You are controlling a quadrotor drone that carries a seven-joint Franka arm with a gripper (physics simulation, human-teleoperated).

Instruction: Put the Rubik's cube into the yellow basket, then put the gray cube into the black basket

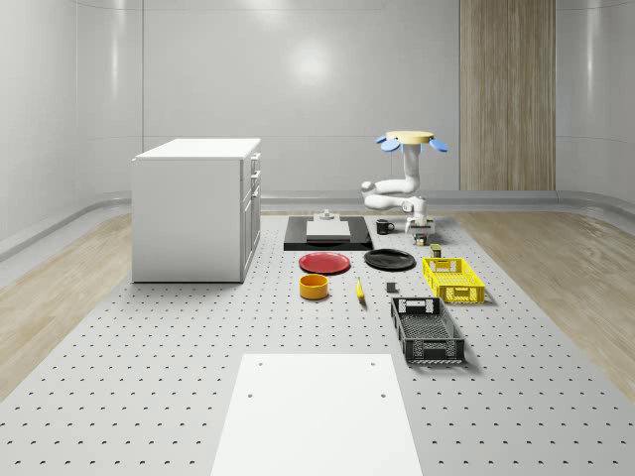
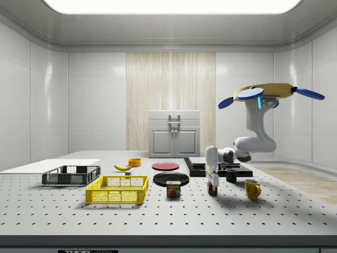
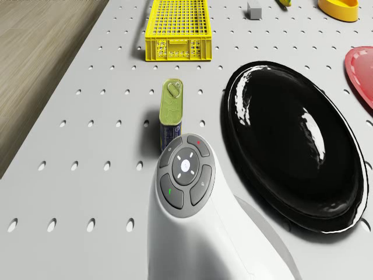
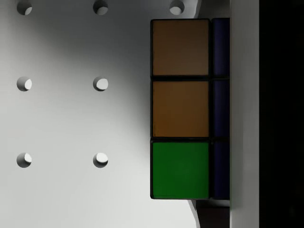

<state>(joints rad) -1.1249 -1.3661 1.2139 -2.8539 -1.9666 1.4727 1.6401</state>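
The Rubik's cube (image 4: 180,109) shows orange and green tiles close up in the wrist view. It is held above the perforated table (image 1: 149,347), and my gripper (image 2: 212,187) is shut on its sides. The drone (image 1: 410,139) hovers above that spot, toward the back right of the table in the whole-scene view. In front of the gripper (image 1: 422,234) lies the yellow basket (image 1: 453,279), and the black basket (image 1: 427,330) is nearer still. The small gray cube (image 1: 391,289) rests left of the yellow basket (image 3: 175,29).
A tin can (image 3: 171,114) stands right beside the gripper, with a black plate (image 3: 291,146) next to it. A yellow mug (image 2: 252,188) and a black mug (image 2: 230,175) are close by. A red plate (image 1: 324,262), an orange bowl (image 1: 314,287), a banana (image 1: 359,290) and a white cabinet (image 1: 195,208) lie further left.
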